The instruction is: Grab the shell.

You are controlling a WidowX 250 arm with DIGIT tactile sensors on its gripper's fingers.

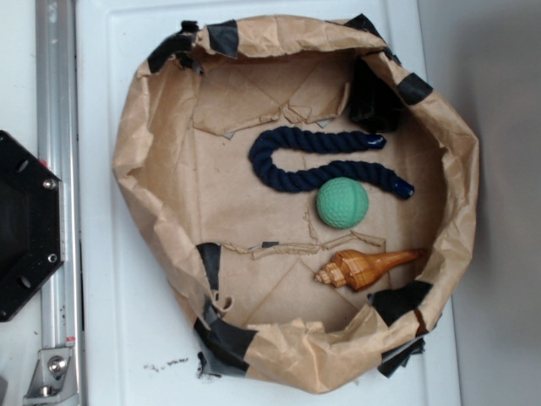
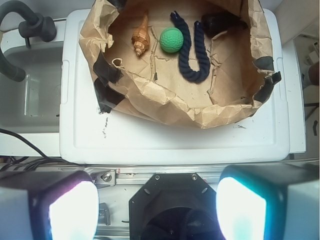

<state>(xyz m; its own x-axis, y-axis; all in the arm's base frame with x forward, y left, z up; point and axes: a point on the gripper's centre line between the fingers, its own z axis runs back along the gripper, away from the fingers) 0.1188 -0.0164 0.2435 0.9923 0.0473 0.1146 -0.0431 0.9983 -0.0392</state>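
The shell (image 1: 365, 267), glossy orange-brown with a tapered tail pointing right, lies inside the brown paper basin (image 1: 135, 152) near its lower right. In the wrist view the shell (image 2: 141, 39) sits at the top left of the basin, tail pointing up. My gripper (image 2: 157, 207) is open, its two glowing pads (image 2: 75, 210) wide apart at the bottom of the wrist view, with nothing between them. It hangs far from the shell, over the black robot base (image 2: 170, 205). The gripper does not show in the exterior view.
A dimpled green ball (image 1: 342, 202) sits just above the shell, and a dark-blue rope (image 1: 317, 161) curls beyond it. The basin's crumpled paper walls (image 2: 150, 95) are patched with black tape. It rests on a white platform (image 2: 175, 140). An aluminium rail (image 1: 57, 169) and black base (image 1: 21, 224) lie left.
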